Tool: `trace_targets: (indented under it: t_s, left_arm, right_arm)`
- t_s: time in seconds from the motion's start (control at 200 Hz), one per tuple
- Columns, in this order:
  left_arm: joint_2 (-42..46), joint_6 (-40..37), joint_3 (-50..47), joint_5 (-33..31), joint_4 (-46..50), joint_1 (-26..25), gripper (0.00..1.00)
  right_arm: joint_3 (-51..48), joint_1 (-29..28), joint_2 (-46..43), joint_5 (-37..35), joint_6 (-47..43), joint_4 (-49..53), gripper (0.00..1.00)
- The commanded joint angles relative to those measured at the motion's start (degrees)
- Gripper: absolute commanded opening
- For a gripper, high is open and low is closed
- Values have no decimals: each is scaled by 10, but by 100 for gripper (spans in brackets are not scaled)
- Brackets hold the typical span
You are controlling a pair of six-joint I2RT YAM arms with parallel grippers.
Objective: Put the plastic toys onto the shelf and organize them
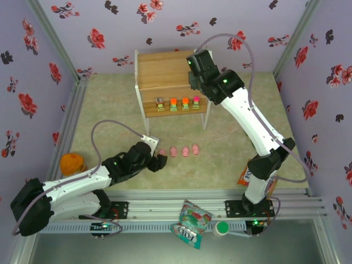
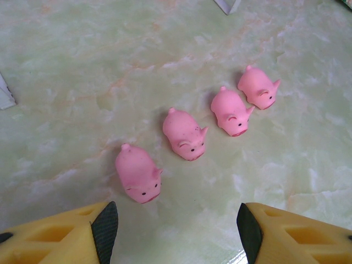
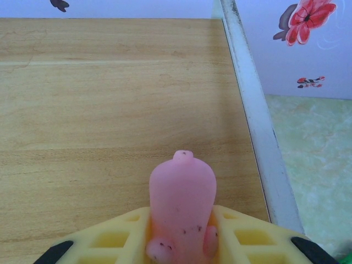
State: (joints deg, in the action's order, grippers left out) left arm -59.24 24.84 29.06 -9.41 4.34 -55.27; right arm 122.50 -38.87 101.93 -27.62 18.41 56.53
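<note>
Gripping a pink plastic pig (image 3: 181, 192), the right end effector (image 3: 181, 245) hovers over the top board of the light wooden shelf (image 3: 99, 110); the left end effector (image 2: 177, 228) gapes near four pink pigs (image 2: 184, 133) on the tabletop (image 2: 82, 60).

Four small glossy pink plastic pig figures (image 2: 184, 133) lie on the pale green table top (image 2: 82, 66), which is marbled with white and faint orange veins. A fifth pink plastic pig (image 3: 181, 192), flecked with dark specks, sits between the yellow lattice fingers (image 3: 247, 236) of the right gripper (image 3: 181, 220). The left gripper (image 2: 176, 228) is the same yellow, with black pads (image 2: 105, 228). The two-tier shelf (image 1: 159, 69) has light wood-grain boards and white legs. Four tiny blocky toys (image 1: 173, 104) on it have green bases and grey, orange, orange and pink tops. The walls (image 1: 82, 22) are lilac with red and black flowers.
</note>
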Motion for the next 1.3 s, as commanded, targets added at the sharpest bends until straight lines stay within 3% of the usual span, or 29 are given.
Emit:
trace_targets:
  t_s: [0.0,0.415,1.295]
  left_arm:
    - [2,-15,-4,-6,1,-5,64]
    - [3,-15,-3,-7,1,-5,64]
    - [7,-14,-3,-6,4,-5,64]
  right_arm:
    - [3,6,13,3,-6,6,31]
    - [4,6,22,5,-6,6,32]
    - [26,6,25,7,-5,15,42]
